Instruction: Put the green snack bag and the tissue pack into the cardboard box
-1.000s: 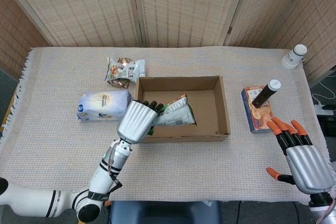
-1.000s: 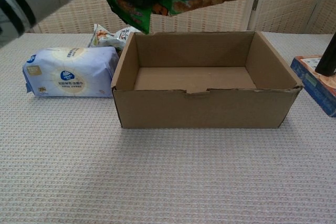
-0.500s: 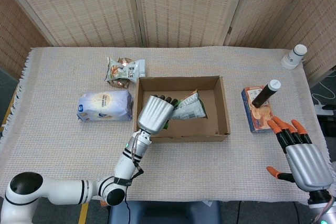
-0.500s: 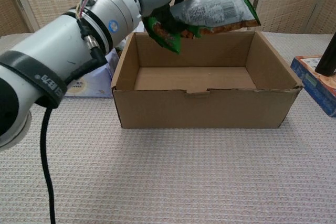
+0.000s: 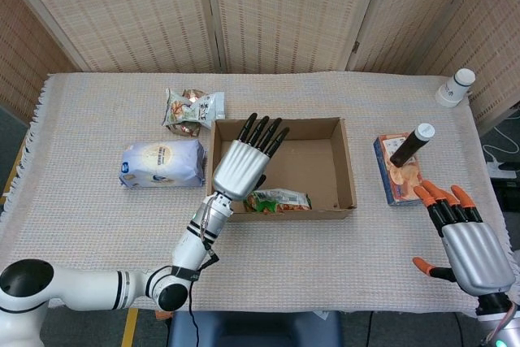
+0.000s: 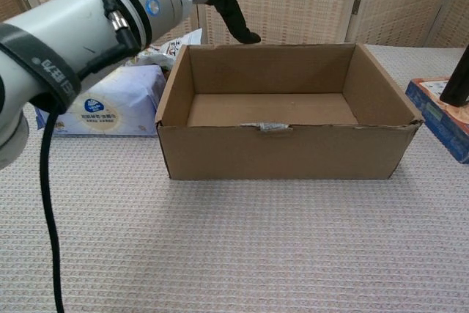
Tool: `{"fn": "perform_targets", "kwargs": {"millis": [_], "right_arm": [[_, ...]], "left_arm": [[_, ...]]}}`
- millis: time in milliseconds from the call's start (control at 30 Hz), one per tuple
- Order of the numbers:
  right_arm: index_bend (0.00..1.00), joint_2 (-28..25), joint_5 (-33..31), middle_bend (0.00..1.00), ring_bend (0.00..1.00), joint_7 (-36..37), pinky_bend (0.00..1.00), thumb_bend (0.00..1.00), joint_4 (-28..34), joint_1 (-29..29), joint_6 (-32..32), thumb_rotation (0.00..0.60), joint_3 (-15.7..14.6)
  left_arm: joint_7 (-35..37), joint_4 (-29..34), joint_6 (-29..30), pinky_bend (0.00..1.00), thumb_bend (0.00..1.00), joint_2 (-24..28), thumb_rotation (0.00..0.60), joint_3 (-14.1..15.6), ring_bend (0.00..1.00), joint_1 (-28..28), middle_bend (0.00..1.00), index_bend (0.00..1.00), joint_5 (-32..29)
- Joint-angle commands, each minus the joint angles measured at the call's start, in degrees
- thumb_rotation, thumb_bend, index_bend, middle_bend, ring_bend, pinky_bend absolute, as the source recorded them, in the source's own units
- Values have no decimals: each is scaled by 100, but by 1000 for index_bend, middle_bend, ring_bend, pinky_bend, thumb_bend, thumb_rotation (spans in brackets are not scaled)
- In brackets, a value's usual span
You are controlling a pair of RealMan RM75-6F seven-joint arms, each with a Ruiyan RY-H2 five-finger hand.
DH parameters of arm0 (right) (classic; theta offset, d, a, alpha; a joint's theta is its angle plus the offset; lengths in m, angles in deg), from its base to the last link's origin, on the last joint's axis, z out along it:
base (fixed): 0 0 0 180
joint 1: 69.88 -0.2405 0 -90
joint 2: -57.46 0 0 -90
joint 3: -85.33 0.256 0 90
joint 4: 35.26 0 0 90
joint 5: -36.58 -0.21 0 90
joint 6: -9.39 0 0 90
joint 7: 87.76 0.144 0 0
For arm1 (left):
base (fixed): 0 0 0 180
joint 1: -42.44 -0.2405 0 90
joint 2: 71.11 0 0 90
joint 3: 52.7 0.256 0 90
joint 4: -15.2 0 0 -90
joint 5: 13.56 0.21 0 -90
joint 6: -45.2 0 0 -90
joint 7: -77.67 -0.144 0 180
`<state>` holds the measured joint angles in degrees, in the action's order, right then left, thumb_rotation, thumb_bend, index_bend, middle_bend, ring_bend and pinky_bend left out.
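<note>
Left hand: your left hand [image 5: 240, 167] is spread flat with nothing in it. It hangs over the left part of the cardboard box [image 5: 340, 170].
Right hand: your right hand [image 5: 466, 243] sits off at the right edge of the counter [image 5: 97, 225], fingers apart and holding nothing.
Green snack bag: the green snack bag [image 5: 279, 200] stands tilted up inside the box, against the near wall. From the chest view you only see a small bit of it over the front wall, so I cannot tell just how it rests.
Tissue pack: the tissue pack [image 5: 162, 163] lies on the counter just left of the box, outside it. Its long side runs left to right.
Which way to go: the pack is to the left of your left hand and close to it. Your right hand is well apart from it, on the other side of the box. So I think the left hand is the one to use, and it has to move left and down.
What is left: one thing is in the box. The tissue pack is not yet in.
Count: one green snack bag, one tissue pack, one cardboard box, two hands.
Other things: one more snack bag [image 5: 192, 110] behind the pack, one blue packet [image 5: 396, 170] with a dark bottle [image 5: 410, 145] on it, one white bottle [image 5: 455, 87].
</note>
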<state>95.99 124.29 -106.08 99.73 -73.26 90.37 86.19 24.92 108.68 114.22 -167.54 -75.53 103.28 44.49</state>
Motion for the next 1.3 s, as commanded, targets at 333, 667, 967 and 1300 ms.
{"fn": "perform_targets", "kwargs": {"millis": [333,667,967,1300], "right_arm": [[38,-19,74,9,0,10,0,4,0,14,5,600,-27],[39,71,68,9,0,-105,0,4,0,0,-27,600,-41],[40,89,-7,9,0,-135,0,4,0,-33,-96,600,-48],[41,263,94,9,0,-373,0,4,0,-48,-165,600,-108]], "left_arm": [[-375,195,-864,63,185,1828,600,478,0,-627,0,0,-1561],[-622,285,-2152,63,185,2885,600,1133,0,-113,0,0,-3631],[-316,56,-2455,62,186,2910,600,1469,0,343,0,0,-4396],[5,-775,-2828,62,184,2353,600,1878,0,720,0,0,-4774]]}}
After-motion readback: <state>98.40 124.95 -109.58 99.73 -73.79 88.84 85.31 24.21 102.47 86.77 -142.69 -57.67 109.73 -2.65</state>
